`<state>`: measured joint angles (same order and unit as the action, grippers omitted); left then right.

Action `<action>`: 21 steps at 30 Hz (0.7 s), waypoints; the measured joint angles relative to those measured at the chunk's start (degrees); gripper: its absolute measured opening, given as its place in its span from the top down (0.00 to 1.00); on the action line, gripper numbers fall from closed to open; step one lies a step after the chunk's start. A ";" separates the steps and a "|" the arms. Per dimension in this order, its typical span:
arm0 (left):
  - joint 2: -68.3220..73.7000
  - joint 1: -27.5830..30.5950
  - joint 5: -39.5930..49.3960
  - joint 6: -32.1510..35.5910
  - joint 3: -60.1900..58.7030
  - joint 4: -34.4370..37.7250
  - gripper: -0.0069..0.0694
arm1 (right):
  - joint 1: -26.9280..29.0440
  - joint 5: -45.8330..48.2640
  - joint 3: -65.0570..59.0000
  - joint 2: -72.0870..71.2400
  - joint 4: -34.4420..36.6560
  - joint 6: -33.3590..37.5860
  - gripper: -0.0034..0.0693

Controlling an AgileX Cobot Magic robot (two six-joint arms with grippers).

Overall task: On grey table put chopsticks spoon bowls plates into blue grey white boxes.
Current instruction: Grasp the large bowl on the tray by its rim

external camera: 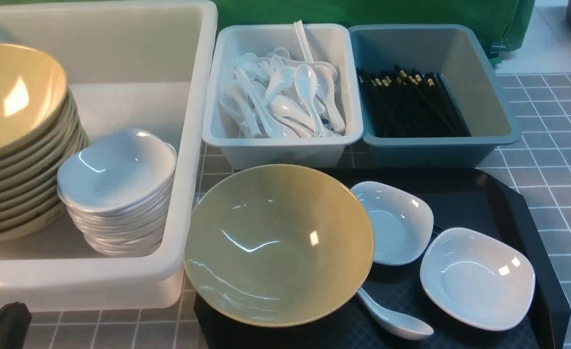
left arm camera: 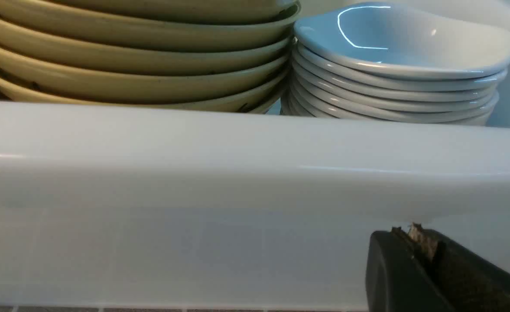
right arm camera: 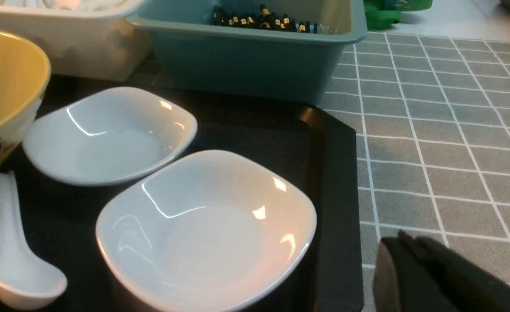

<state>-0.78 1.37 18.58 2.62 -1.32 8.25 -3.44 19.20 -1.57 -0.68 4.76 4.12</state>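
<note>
The left hand [left arm camera: 406, 232] sits pressed together just outside the white tub [left arm camera: 237, 173], the right hand [right arm camera: 404, 237] likewise pressed together above the tabletop [right arm camera: 454, 151] beside the black tray [right arm camera: 337, 173].

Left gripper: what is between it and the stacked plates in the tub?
The near wall of the white tub stands between the left gripper and the stacked plates, seen in the left wrist view.

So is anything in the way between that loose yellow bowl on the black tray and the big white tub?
Only the side wall of the white tub, which the bowl must clear. Just inside, the stack of plates sits before the stack of bowls.
</note>
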 joint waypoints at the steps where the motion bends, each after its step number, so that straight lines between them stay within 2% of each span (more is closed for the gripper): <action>1: 0.00 0.00 0.00 0.00 0.00 0.00 0.92 | 0.00 0.00 0.00 0.00 0.00 0.00 0.87; 21: 0.00 0.00 0.00 0.12 0.00 0.00 0.92 | 0.00 0.00 0.00 0.00 0.00 0.00 0.85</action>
<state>-0.78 1.37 18.58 2.74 -1.32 8.25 -3.44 19.20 -1.57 -0.68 4.76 4.12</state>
